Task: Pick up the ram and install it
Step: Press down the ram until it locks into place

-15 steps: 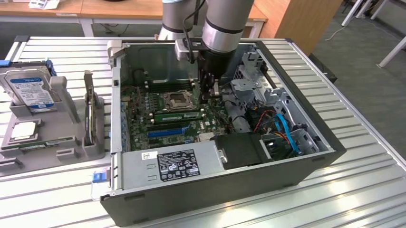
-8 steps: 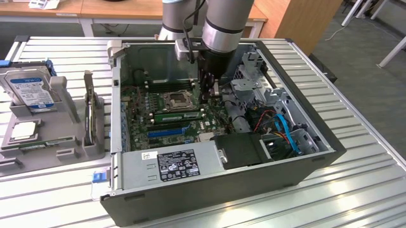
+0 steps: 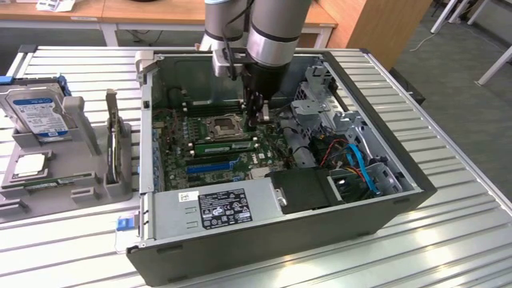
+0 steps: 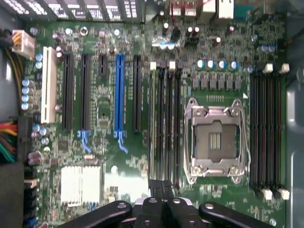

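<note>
We held the gripper low inside the open computer case, fingers pressed together, over the motherboard; the ram lay seated in a slot beside the CPU socket, apparently already pushed home.

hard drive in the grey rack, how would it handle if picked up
The hard drive looks metal-cased, so probably stiff and heavy for its size. Its flat labelled face may be slippery. Propped in the grey rack, it seems unlikely to roll.
</note>
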Motion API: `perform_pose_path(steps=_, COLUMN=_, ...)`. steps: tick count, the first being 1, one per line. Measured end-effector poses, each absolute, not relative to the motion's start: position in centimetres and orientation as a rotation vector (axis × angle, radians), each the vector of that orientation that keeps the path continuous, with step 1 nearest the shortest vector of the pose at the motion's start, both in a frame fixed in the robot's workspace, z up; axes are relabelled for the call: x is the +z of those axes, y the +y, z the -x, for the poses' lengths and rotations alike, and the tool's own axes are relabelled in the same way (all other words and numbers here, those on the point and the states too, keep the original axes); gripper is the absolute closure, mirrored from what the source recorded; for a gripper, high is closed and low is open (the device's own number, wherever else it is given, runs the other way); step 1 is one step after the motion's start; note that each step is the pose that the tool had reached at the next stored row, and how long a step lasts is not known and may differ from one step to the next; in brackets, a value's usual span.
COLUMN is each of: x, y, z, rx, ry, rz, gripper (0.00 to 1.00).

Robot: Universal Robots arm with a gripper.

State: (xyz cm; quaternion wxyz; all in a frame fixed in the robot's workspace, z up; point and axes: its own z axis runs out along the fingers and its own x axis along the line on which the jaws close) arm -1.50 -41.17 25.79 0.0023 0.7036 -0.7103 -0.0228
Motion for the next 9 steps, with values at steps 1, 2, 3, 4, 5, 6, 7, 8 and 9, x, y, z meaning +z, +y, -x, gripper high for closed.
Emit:
perform_pose_path(steps=1, x=25.8, y=-41.2, z=1.8, rx=-0.071, ry=-2.228, rz=-2.207, gripper=0.90)
perform_pose_path(steps=2, x=25.8, y=-41.2, z=2.0, rx=-0.071, ry=-2.228, rz=-2.207, gripper=0.90)
perform_pose_path(steps=3, x=25.8, y=-41.2, z=2.3, rx=-0.071, ry=-2.228, rz=-2.207, gripper=0.90)
perform_pose_path(steps=4, x=25.8, y=-41.2, z=2.6, rx=-0.071, ry=-2.228, rz=-2.207, gripper=0.90)
perform_pose_path(steps=5, x=25.8, y=-41.2, z=2.8, rx=-0.071, ry=-2.228, rz=-2.207, gripper=0.90)
perform_pose_path(steps=6, x=25.8, y=-41.2, z=3.1, rx=-0.071, ry=-2.228, rz=-2.207, gripper=0.90)
perform_pose_path(steps=7, x=25.8, y=-41.2, z=3.3, rx=-0.071, ry=-2.228, rz=-2.207, gripper=0.90)
perform_pose_path(steps=8, x=25.8, y=-41.2, z=3.6, rx=-0.071, ry=-2.228, rz=-2.207, gripper=0.90)
perform_pose_path(steps=9, x=25.8, y=-41.2, z=3.8, rx=-0.071, ry=-2.228, rz=-2.207, gripper=0.90)
